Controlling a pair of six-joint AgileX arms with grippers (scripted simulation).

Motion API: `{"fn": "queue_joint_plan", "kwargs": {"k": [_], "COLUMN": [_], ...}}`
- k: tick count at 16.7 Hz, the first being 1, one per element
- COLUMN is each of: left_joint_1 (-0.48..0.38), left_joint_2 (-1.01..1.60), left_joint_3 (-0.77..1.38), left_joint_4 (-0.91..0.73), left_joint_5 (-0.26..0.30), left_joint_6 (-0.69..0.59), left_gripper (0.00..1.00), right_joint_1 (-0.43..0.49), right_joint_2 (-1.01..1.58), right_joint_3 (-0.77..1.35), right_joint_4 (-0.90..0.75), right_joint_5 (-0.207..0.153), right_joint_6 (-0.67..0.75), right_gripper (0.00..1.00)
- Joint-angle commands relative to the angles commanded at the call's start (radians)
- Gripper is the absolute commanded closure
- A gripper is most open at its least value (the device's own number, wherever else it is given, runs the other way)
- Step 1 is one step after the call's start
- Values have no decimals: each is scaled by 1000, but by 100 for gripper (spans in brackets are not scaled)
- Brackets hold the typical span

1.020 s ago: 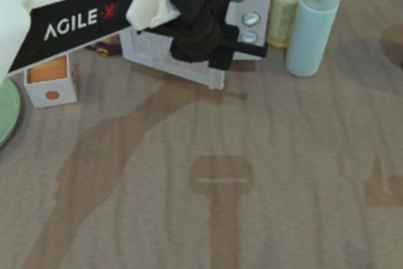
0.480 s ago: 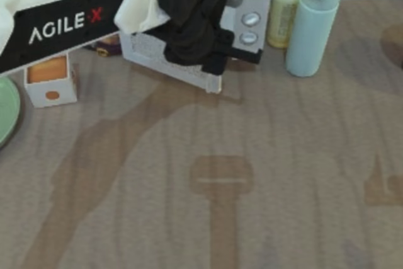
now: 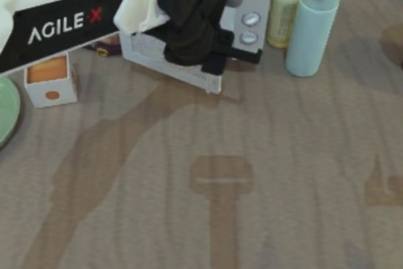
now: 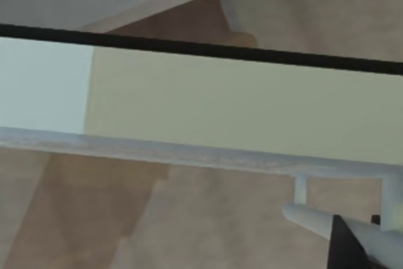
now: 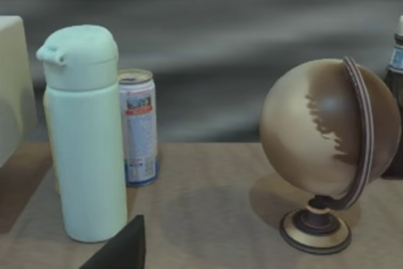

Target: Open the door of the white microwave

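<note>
— Since a second ago, what has shifted?
— Left gripper (image 3: 217, 61) has drawn back toward the top view's left, and the door (image 3: 179, 70) has swung further out from the white microwave (image 3: 249, 4), which stands at the far edge of the bench (image 3: 283, 174), left of the pale bottle (image 3: 313, 20)

— Are the fingers clamped on it?
— Cannot tell; the arm hides them, though they sit at the door's free end

— And the step?
— Mid-swing, I judge. Next calls for pulling along the hinge's arc, keeping hold. Right arm is parked, out of the top view
</note>
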Motion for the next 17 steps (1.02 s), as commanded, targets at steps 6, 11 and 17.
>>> {"fn": "queue_joint_plan", "kwargs": {"k": [6, 11, 17], "left_joint_1": [0, 0, -4], "left_joint_2": [0, 0, -8], "left_joint_3": [0, 0, -14], "left_joint_4": [0, 0, 5], "left_joint_5": [0, 0, 14], "left_joint_6": [0, 0, 7], "left_gripper": [100, 100, 100], "right_joint_1": [0, 0, 0], "right_joint_2": [0, 0, 0], "right_joint_3": [0, 0, 0], "right_joint_4": [0, 0, 0], "right_joint_5": [0, 0, 0], "right_joint_6": [0, 0, 0], "right_gripper": [0, 0, 0]}}
